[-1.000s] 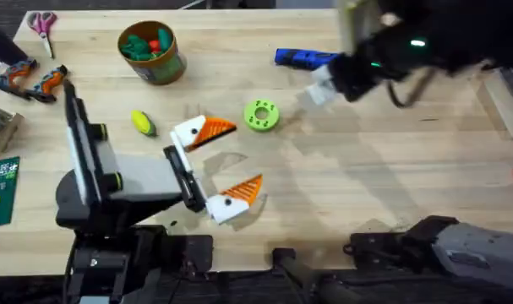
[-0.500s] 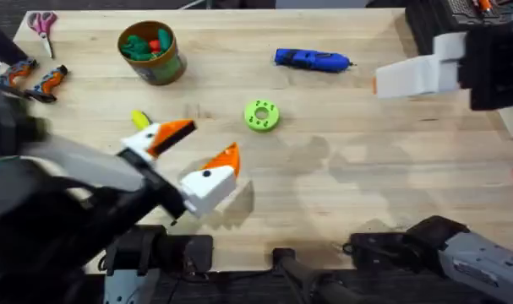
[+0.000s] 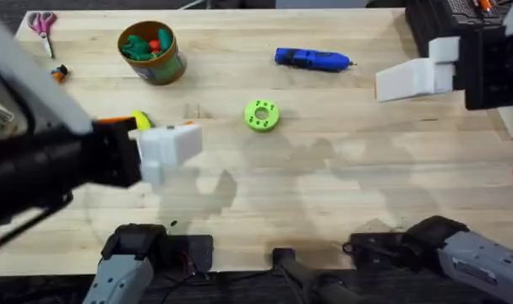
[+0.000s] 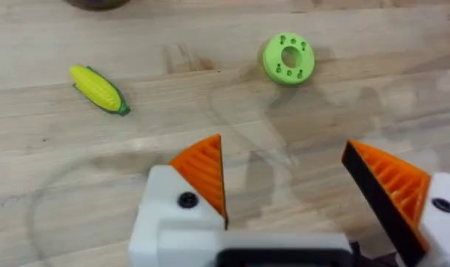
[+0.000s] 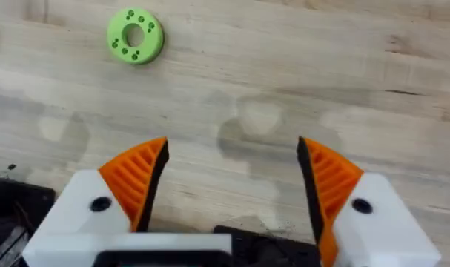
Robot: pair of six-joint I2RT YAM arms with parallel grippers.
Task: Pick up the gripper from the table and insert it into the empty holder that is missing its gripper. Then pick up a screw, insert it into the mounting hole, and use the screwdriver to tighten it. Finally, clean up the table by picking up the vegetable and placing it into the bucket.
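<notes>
Starting at the left of the table (image 3: pixel 341 194), the left arm is raised close under the overhead camera, a dark blurred shape slanting in from the left edge, with the left gripper (image 4: pixel 295 193) hanging above the near-left wood, fingers spread wide and empty. Just beyond it lies the vegetable (image 4: pixel 98 89), a small yellow cob with a green end, flat on the wood and untouched; it probably waits there because clean-up comes last. Farther back stands the bucket (image 3: pixel 152 52), already holding green and red toy foods, close enough to the vegetable for a short carry. At the middle sits a green disc (image 3: pixel 261 115) with holes, alone on bare wood. On the far side, right of centre, the screwdriver (image 3: pixel 311 58) lies on its side, parked clear of the working area. At the far right the right arm is held high, and the right gripper (image 5: pixel 232 185) is likewise wide apart and empty, facing bare tabletop.
</notes>
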